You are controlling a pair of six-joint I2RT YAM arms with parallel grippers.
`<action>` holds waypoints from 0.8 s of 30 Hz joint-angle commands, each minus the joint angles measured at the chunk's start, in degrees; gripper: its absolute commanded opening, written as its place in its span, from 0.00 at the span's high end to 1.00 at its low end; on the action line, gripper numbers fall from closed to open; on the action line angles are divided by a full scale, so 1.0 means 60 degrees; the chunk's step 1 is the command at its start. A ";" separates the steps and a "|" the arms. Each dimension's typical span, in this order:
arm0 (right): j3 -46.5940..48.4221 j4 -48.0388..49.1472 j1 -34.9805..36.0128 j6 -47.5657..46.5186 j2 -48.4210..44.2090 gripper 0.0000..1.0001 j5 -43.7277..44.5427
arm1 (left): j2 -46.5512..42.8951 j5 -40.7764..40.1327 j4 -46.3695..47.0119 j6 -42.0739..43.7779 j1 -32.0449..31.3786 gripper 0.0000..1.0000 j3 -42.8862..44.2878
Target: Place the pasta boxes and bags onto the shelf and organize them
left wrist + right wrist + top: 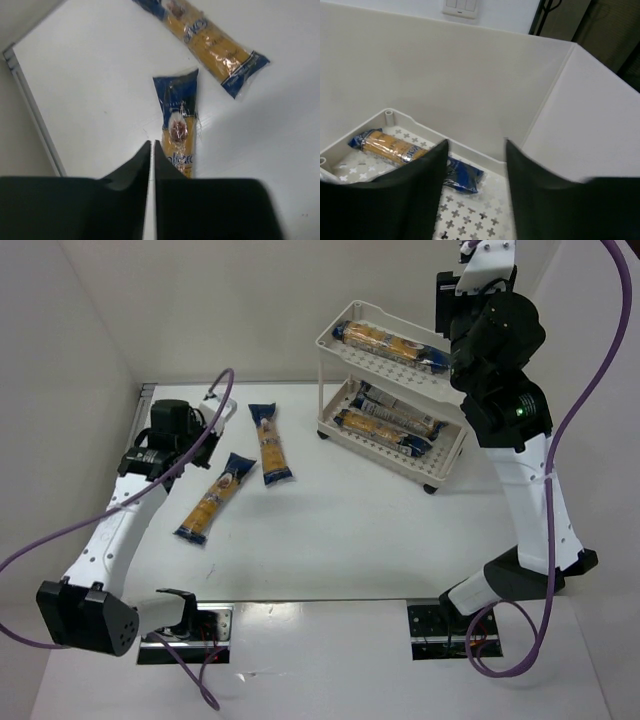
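Top view: the cream two-tier cart shelf [337,323] stands toward the far right corner of the white desk [350,530]. Its upper tray carries one pasta packet [390,343]. The lower tray holds a rear lower packet [400,405] and a front lower packet [385,430] side by side. Two more lie on the desk left of the shelf: a far desk packet [268,443] and a near desk packet [213,497] closer to the left edge, apart from each other. The left gripper [208,432] sits just beside the near desk packet's far end. The right gripper [458,308] is high over the shelf's right end, and its jaws are hidden here.

Left wrist view: the left gripper [151,150] has its jaws pressed together on nothing. The near desk packet [179,125] lies just past the tips, with the far desk packet [210,40] beyond it.

Right wrist view: the right gripper [475,150] has its jaws apart with nothing between them. It is above the upper tray's perforated floor, where the pasta packet [390,147] lies against the rim [420,121].
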 commanded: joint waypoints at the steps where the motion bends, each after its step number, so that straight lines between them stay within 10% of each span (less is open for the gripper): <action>1: -0.0226 0.0286 0.0048 -0.0116 -0.0424 0.40 -0.0050 | 0.0459 -0.0829 -0.0176 -0.0058 -0.0096 0.79 -0.0699; 2: -0.0314 0.0286 0.0048 -0.0203 -0.0540 0.33 -0.0050 | 0.0867 -0.1108 -0.0176 -0.0058 -0.0096 0.26 -0.0891; 6: -0.0842 0.0198 0.0048 -0.0204 -0.0746 0.24 -0.0270 | 0.1777 -0.0281 -0.0365 0.0147 -0.0096 0.00 -0.1303; 24: -0.1869 0.0110 0.0048 -0.0775 -0.1054 0.13 -0.0665 | 0.6716 0.0363 -0.1640 -0.0410 0.0929 0.09 0.0294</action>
